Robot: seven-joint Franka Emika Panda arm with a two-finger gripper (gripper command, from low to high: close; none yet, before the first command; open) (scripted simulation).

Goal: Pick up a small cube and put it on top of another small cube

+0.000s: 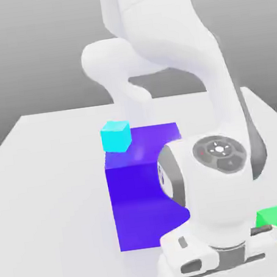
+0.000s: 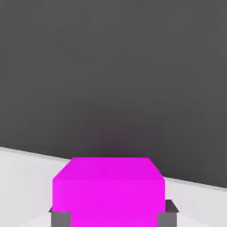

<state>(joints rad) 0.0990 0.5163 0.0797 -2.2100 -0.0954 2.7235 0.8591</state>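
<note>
In the hand view, the gripper (image 2: 110, 218) has its two dark grey fingers (image 2: 60, 219) pressed against opposite sides of the small magenta cube (image 2: 108, 190), so the pincer is drawn in narrow and clamped on that cube. The cube sits low between the fingers, on or just above the white table (image 2: 22, 186); whether it touches the surface cannot be told. Its faces are plain and glossy, a bright magenta-pink, with the top face lighter than the front. Beyond it the white surface runs a short way to a straight edge, then a dark grey backdrop.

In the exterior view, the white arm (image 1: 213, 174) bends low at the near edge of the table, its wrist filling the foreground. Just beside the wrist, on the exterior view's right, the small green cube (image 1: 275, 221) rests on the table, partly covered by the hand. Behind the wrist stands the big blue-violet block (image 1: 137, 202), close against the arm. A small cyan cube (image 1: 116, 136) sits at the block's far top corner on the exterior view's left. Bare white table spreads to the exterior view's left of the block and towards the far edge.
</note>
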